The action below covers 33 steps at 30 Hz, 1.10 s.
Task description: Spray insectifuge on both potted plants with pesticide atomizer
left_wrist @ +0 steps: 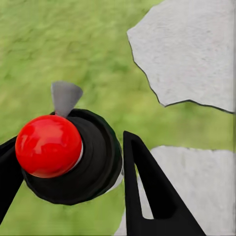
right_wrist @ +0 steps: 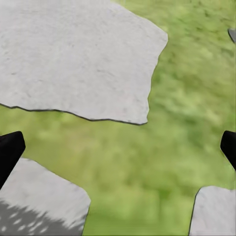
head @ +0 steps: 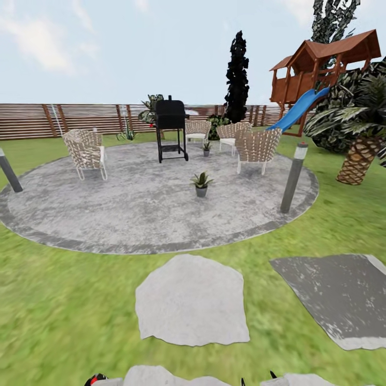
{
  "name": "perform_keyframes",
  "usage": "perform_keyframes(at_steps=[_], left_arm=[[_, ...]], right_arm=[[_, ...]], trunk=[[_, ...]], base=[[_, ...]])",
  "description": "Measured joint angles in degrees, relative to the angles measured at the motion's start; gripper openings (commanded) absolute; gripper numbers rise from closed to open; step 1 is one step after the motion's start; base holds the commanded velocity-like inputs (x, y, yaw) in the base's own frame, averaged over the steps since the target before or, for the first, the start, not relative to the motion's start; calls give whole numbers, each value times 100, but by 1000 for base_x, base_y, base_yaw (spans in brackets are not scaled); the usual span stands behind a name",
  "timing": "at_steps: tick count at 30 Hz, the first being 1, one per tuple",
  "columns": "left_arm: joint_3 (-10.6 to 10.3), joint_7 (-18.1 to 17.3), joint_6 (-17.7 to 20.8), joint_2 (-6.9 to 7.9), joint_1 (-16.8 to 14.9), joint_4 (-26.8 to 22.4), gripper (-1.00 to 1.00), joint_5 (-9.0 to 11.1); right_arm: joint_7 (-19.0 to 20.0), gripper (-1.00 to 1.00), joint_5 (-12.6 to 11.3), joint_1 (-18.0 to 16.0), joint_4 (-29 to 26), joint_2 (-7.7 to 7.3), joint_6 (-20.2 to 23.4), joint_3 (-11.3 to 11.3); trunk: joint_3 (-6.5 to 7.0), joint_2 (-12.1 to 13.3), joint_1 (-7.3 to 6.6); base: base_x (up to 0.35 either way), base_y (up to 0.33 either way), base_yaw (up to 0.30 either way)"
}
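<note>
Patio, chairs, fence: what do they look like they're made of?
Patio: likely stone or concrete, matte, mottled grey.
Chairs: seemingly woven wicker, criss-cross tan weave on thin pale legs.
Fence: probably wood, brown horizontal slats.

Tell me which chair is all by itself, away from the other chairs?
The wicker chair at the left side of the round stone patio. The other three chairs huddle together on the far right side, past the black grill.
</note>
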Motion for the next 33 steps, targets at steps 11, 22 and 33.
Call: perform_keyframes(at_steps=[11, 22, 33], left_arm=[[2, 0, 0, 0, 2, -2, -100, 1], [0, 0, 0, 0, 0, 0, -100, 7], [0, 0, 0, 0, 0, 0, -100, 7]], right_arm=[[0, 100, 0, 0, 2, 6, 0, 5], [2, 100, 0, 0, -1, 3, 0, 0], [-15, 100, 9, 0, -4, -18, 0, -1]], trunk=[[0, -2, -1], [0, 0, 0], [0, 0, 0]], base=[[327, -117, 50], [327, -117, 117], [327, -117, 2]])
